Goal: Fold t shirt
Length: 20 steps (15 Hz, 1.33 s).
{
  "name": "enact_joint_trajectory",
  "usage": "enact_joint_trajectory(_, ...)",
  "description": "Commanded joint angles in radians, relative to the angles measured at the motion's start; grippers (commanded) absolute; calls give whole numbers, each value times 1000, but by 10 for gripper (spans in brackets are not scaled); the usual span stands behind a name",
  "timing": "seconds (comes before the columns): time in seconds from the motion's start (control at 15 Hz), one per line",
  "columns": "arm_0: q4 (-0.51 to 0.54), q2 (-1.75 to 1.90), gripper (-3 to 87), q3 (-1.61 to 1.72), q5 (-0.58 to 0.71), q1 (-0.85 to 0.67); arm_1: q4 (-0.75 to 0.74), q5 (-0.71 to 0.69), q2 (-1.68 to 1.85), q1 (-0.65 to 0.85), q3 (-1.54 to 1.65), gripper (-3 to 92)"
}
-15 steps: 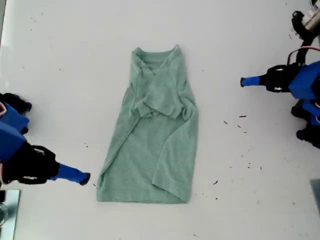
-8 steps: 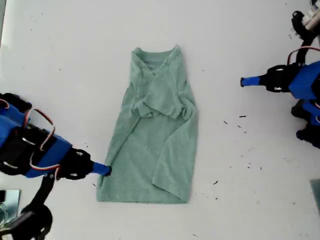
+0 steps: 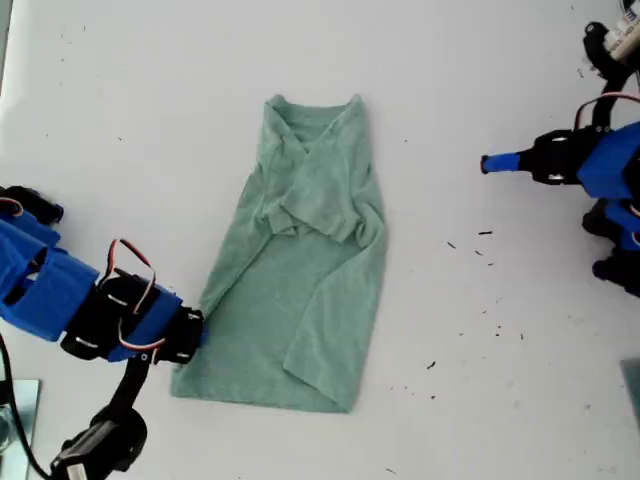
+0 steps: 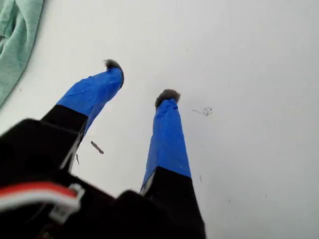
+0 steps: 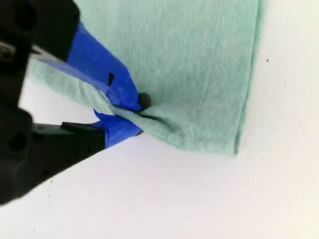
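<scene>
The pale green t shirt (image 3: 310, 270) lies flat on the white table, neck toward the far edge, both sleeves folded in over the chest. My second gripper (image 3: 198, 328) is at the shirt's lower side edge on the exterior view's left. In the second wrist view my second gripper (image 5: 138, 115) is shut on a pinched fold of the t shirt (image 5: 194, 59) near its hem corner. My first gripper (image 3: 487, 163) hovers over bare table at the exterior view's right, apart from the shirt. My first gripper (image 4: 141, 79) is open and holds nothing; the t shirt (image 4: 15, 35) shows at that frame's edge.
Small dark specks (image 3: 485, 233) dot the table between the shirt and the first arm. A metallic object (image 3: 15, 420) sits at the exterior view's lower left corner. Arm bases and cables (image 3: 615, 40) stand at the exterior view's right edge.
The second arm came in from the exterior view's left, reached the shirt's side edge and shut on it. The shirt's lower part has shifted toward that side. The first arm has not moved.
</scene>
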Motion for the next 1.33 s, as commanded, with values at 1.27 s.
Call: enact_joint_trajectory(1.27, 253, -330, -2, -968, 325, -175, 2, 25, 15, -9, 71, 164)
